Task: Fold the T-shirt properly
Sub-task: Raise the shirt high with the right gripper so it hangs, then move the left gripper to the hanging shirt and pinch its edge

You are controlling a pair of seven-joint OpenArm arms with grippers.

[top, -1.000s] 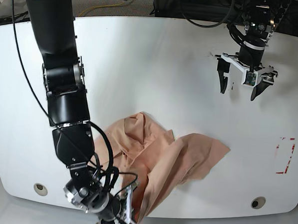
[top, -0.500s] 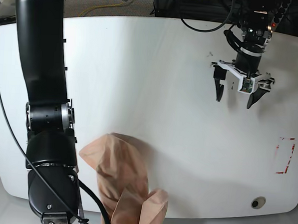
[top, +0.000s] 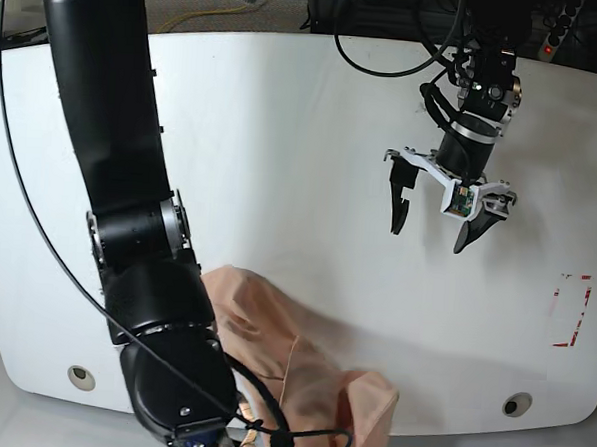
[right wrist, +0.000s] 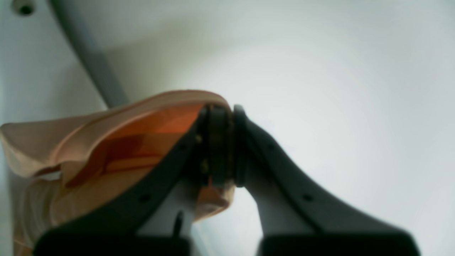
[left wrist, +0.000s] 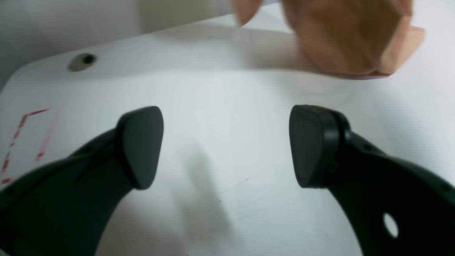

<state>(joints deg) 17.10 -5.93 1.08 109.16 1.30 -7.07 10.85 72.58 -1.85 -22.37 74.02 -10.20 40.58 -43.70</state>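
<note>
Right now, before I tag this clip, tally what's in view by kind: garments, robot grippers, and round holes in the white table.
Garments: 1, the peach T-shirt
Robot grippers: 2, the left gripper and the right gripper
Round table holes: 2, one near each front corner
Total: 5

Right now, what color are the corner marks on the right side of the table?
Red, clearest in the base view.

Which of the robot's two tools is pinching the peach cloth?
The right tool: its fingers are closed on a fold of the cloth. The left tool stands wide open over bare table, holding nothing.
</note>
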